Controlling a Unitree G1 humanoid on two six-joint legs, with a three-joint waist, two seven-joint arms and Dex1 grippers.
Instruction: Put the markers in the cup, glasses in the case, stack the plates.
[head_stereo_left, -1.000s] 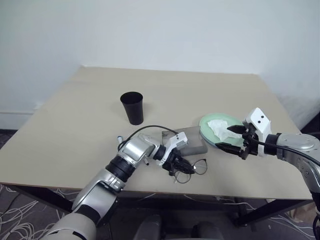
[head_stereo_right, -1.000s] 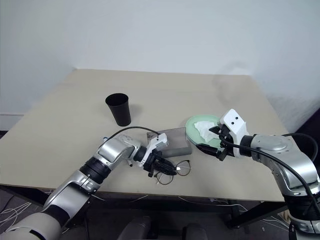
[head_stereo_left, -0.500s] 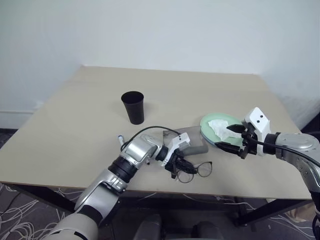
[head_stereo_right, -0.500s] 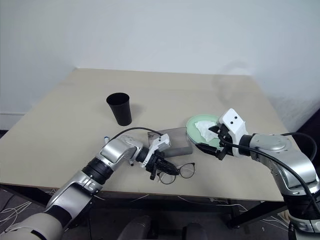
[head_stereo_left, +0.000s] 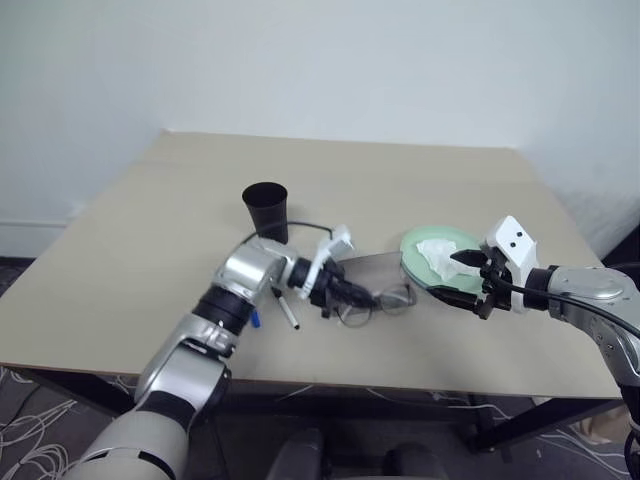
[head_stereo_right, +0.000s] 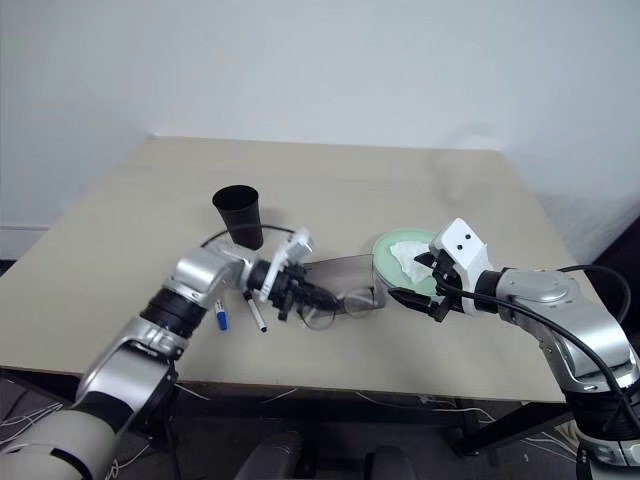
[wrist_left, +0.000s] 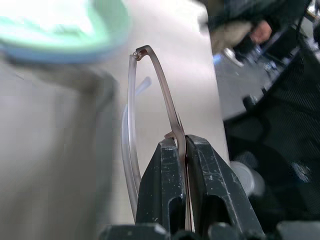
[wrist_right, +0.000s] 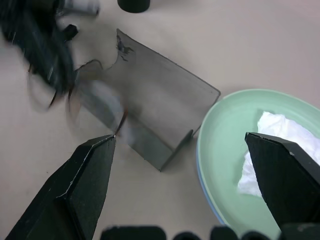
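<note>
On the table (head_stereo_left: 150, 230) we are counting one cup (head_stereo_left: 266, 211), one case (head_stereo_right: 335, 276), one pair of glasses (head_stereo_left: 378, 302), two markers and two stacked plates. Our left gripper (wrist_left: 183, 150) is pressing its two fingers together on the thin frame of the glasses, holding them raised above the tabletop over the near side of the grey case. The black cup is standing upright behind our left arm, well apart from the plates. The blue-capped marker (head_stereo_right: 219, 314) and the black-capped marker (head_stereo_right: 255, 313) are lying side by side on the table beneath our left forearm. To the right of the case, the mint green plate (wrist_right: 235, 135) is sitting on top of the light blue plate (wrist_right: 206, 196), whose rim is peeking out underneath, and one crumpled white tissue (head_stereo_left: 438, 256) is lying on the green one. Our right gripper (head_stereo_left: 462, 275) is hovering with its fingers spread wide at the near edge of the plates, gripping nothing.
</note>
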